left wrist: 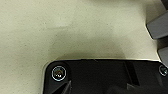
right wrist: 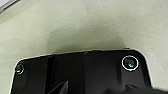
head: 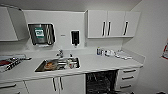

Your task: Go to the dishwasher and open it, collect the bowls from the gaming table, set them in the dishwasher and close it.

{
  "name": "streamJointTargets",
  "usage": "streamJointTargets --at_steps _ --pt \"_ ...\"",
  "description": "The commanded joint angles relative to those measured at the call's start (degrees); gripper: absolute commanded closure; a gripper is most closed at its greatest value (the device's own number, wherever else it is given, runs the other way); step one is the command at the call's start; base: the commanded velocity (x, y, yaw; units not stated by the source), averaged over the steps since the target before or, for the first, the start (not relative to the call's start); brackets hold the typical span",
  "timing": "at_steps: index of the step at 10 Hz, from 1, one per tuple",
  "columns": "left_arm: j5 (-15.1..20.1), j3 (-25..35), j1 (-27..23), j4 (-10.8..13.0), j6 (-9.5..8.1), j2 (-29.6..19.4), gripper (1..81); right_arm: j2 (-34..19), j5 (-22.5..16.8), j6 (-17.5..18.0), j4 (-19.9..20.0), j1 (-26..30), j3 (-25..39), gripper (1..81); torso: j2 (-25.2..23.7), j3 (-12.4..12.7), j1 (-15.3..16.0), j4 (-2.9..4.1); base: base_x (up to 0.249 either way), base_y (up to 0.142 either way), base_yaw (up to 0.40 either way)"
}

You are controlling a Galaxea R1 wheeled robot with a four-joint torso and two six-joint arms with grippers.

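Note:
In the head view the dishwasher (head: 101, 82) sits under the white counter, between the cabinet doors and a stack of drawers. Its front stands open, showing a dark interior with wire racks. The bowls and the gaming table are out of view. Both wrist views look down on pale speckled floor past the robot's dark plate.
A steel sink (head: 57, 64) with dishes in it is set in the counter (head: 100, 63), left of the dishwasher. A dish rack (head: 8, 62) stands at the far left. Bottles (head: 105, 52) line the back right. Drawers (head: 128, 78) and a side wall close off the right.

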Motion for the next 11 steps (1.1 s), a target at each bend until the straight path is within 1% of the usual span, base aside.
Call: streamJointTargets --at_steps 1,2,4,7,8,9,10,11 --pt "2.18 -0.12 -2.95 0.43 0.19 -0.39 1.0 -0.23 -2.54 -0.10 -0.70 3.23 -0.08 1.0 5.67 -0.09 -3.65 0.00 0.000 0.000 0.000" --pt "2.18 -0.04 -2.86 0.43 0.19 -0.39 1.0 -0.23 -2.54 -0.10 -0.70 3.23 -0.08 1.0 6.80 0.72 -4.45 0.00 0.000 0.000 0.000" --pt "2.19 -0.04 -2.86 0.43 0.19 -0.39 1.0 -0.14 -2.54 -0.19 -0.79 3.32 0.00 1.0 10.32 1.51 -6.68 0.00 0.000 0.000 0.000" --pt "2.27 -0.12 -2.95 0.43 0.27 -0.30 1.0 -0.05 -2.54 -0.19 -0.79 3.23 -0.08 1.0 16.38 1.59 -10.60 0.00 0.000 0.000 0.000" --pt "2.27 -0.12 -2.95 0.43 0.27 -0.39 1.0 -0.05 -2.54 -0.19 -0.79 3.23 0.00 1.0 18.39 5.73 -11.91 0.00 0.000 0.000 0.000" --pt "2.27 -0.21 -2.86 0.52 0.27 -0.30 1.0 0.13 -2.54 -0.19 -0.79 3.23 -0.08 1.0 20.31 7.22 -13.15 -1.32 0.000 0.000 0.000" --pt "2.27 -0.21 -2.86 0.52 0.27 -0.30 1.0 0.13 -2.54 -0.19 -0.79 3.23 -0.08 1.0 21.73 7.86 -14.05 -1.45 0.000 0.000 0.000" --pt "2.27 -0.21 -2.95 0.52 0.27 -0.30 1.0 0.13 -2.54 -0.19 -0.88 3.23 -0.08 1.0 23.50 9.49 -15.16 -1.73 0.000 0.000 0.000"
